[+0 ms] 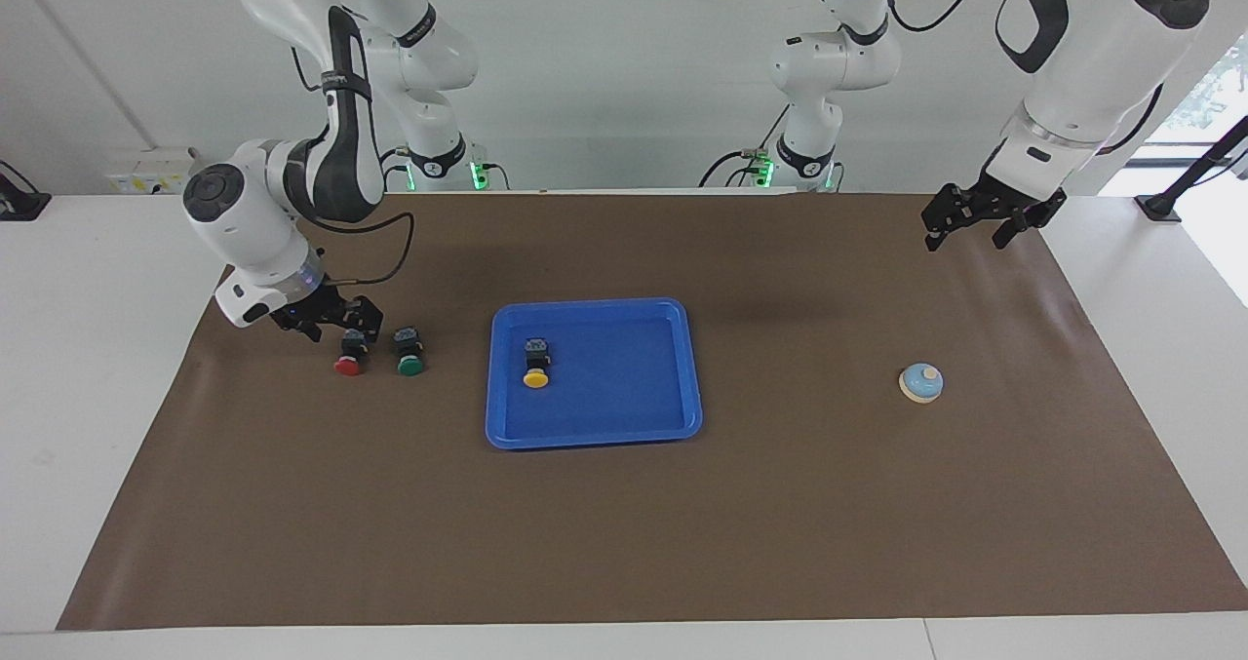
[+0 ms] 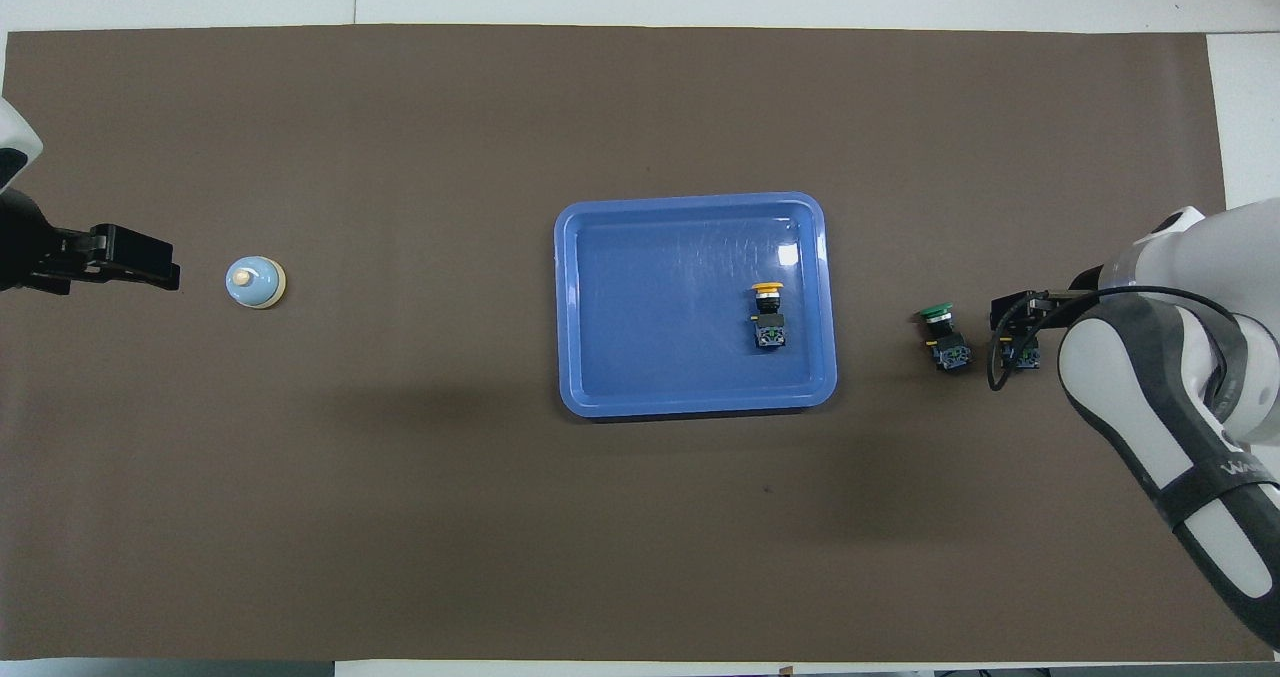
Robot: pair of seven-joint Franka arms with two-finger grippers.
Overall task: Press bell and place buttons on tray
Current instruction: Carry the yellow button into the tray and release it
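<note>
The blue tray [image 1: 624, 387] [image 2: 660, 307] lies mid-table with the yellow button [image 1: 535, 364] [image 2: 768, 319] in it, on its side at the right arm's end. The green button [image 1: 409, 352] [image 2: 945, 337] and the red button [image 1: 348, 356] [image 2: 1024, 358] lie on the mat beside the tray. My right gripper [image 1: 341, 325] [image 2: 1015, 315] is open, low over the red button's black body; whether they touch cannot be told. The bell [image 1: 920, 383] [image 2: 255, 283] stands toward the left arm's end. My left gripper [image 1: 965, 235] [image 2: 150, 269] hangs open in the air, apart from the bell.
A brown mat [image 1: 624, 543] covers most of the white table [image 1: 88, 368]. A black cable [image 1: 390, 251] loops from the right arm's wrist. The two arms' own bases [image 1: 809, 153] stand at the table's edge by the wall.
</note>
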